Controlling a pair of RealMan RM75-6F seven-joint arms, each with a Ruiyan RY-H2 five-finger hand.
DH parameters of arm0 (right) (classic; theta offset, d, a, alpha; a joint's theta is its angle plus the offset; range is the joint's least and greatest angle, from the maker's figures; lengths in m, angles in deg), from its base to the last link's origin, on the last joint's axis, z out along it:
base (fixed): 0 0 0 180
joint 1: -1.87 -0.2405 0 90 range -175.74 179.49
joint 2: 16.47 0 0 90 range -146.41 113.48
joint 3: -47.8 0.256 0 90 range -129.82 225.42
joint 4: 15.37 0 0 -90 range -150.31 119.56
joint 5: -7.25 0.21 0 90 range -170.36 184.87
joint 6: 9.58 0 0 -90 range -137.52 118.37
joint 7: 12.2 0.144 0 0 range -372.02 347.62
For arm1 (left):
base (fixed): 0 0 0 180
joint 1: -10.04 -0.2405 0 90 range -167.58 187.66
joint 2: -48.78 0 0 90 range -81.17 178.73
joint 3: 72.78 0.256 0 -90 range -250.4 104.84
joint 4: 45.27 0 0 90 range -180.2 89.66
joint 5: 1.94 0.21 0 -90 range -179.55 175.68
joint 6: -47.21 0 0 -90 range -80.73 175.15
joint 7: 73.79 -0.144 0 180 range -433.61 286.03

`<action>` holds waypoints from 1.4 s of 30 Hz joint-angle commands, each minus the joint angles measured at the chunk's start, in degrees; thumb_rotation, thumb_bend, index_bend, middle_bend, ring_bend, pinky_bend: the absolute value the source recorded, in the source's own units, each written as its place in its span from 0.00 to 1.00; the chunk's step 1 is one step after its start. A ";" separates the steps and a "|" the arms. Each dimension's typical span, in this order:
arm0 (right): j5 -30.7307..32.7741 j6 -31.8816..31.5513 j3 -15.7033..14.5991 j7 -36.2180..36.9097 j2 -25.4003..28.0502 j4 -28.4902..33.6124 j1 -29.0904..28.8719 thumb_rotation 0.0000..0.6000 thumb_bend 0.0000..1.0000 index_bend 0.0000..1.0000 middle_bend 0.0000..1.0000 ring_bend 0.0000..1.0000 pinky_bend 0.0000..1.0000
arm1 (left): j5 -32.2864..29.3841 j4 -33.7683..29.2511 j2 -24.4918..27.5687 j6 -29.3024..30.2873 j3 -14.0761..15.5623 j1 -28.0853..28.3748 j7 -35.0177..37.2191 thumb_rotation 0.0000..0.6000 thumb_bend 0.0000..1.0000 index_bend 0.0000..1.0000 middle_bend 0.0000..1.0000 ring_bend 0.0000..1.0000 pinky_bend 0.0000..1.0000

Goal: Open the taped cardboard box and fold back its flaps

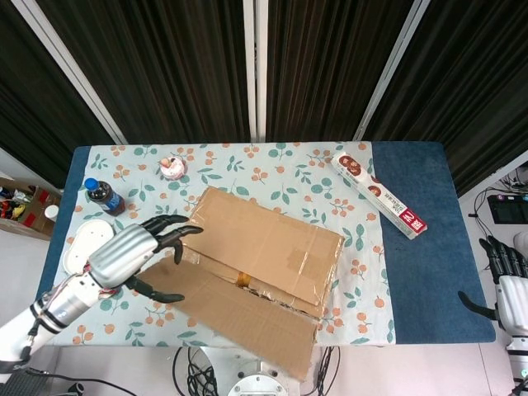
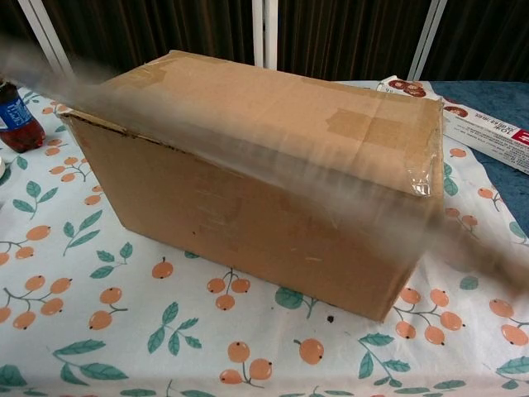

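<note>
Flap (image 1: pixel 239 318) overhangs table (image 1: pixel 429 247) front edge beside left hand (image 1: pixel 124 254)

near flap (image 1: pixel 239 318) overhanging front edge, bottle (image 1: pixel 105 196) far-left

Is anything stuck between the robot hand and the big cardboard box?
Nothing visible. The left robot hand sits right at the cardboard box's left end, by the folded-out near flap.
</note>
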 commanded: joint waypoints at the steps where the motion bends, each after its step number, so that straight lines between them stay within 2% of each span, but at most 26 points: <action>1: -0.11 0.12 -0.03 -0.43 -0.01 0.33 -0.21 1.00 0.10 0.00 0.00 0.00 0.00 | 1.22 3.37 0.78 4.37 1.87 -3.38 3.04 0.48 0.00 0.12 0.42 0.12 0.17; 4: -0.31 0.08 -0.02 -0.96 0.13 0.88 -0.42 1.00 0.10 0.00 0.00 0.00 0.00 | -0.03 6.08 0.41 6.82 2.01 -5.18 3.17 0.48 0.00 0.12 0.30 0.12 0.17; 7: -0.59 0.05 0.24 -1.38 0.78 1.86 -0.82 1.00 0.10 0.00 0.00 0.00 0.00 | -2.13 8.51 -0.83 8.28 2.22 -7.20 0.09 0.48 0.00 0.11 0.19 0.12 0.17; 9: -1.31 -0.23 0.81 -2.18 1.81 3.29 -1.48 1.00 0.10 0.00 0.00 0.00 0.00 | -3.48 10.21 -2.46 9.46 2.57 -8.93 -3.13 0.54 0.00 0.09 0.13 0.11 0.17; 12: -3.25 -0.49 2.10 -4.82 4.39 7.01 -3.17 1.00 0.10 0.00 0.00 0.00 0.00 | -5.68 13.15 -5.64 11.29 3.30 -11.76 -7.22 0.71 0.00 0.06 0.12 0.10 0.17; 16: -4.76 2.02 4.70 -8.44 8.85 14.46 -7.09 1.00 0.11 0.00 0.00 0.00 0.00 | -9.55 17.62 -10.11 13.97 3.89 -15.66 -11.02 0.85 0.00 0.03 0.11 0.09 0.17; 23: -4.07 13.03 9.17 -12.49 14.22 26.97 -17.02 1.00 0.09 0.00 0.00 0.00 0.00 | -13.65 24.17 -15.07 18.33 4.62 -21.43 -11.15 0.85 0.00 0.02 0.10 0.08 0.17; 31: 2.37 22.00 12.05 -20.44 10.87 33.93 -26.56 1.00 0.07 0.00 0.00 0.00 0.00 | -14.25 29.41 -18.33 19.83 5.21 -24.55 -8.47 0.85 0.00 0.02 0.10 0.08 0.17; 37: 11.10 26.99 11.78 -28.95 6.37 37.70 -32.87 1.00 0.06 0.00 0.00 0.00 0.00 | -14.20 31.51 -19.40 19.91 4.59 -25.03 -6.48 0.85 0.00 0.02 0.10 0.08 0.17; 42: 21.37 28.61 10.90 -36.40 1.55 38.73 -38.50 1.00 0.06 0.00 0.00 0.00 0.00 | -13.71 32.08 -19.83 20.01 4.15 -25.13 -6.19 0.85 0.00 0.02 0.10 0.08 0.17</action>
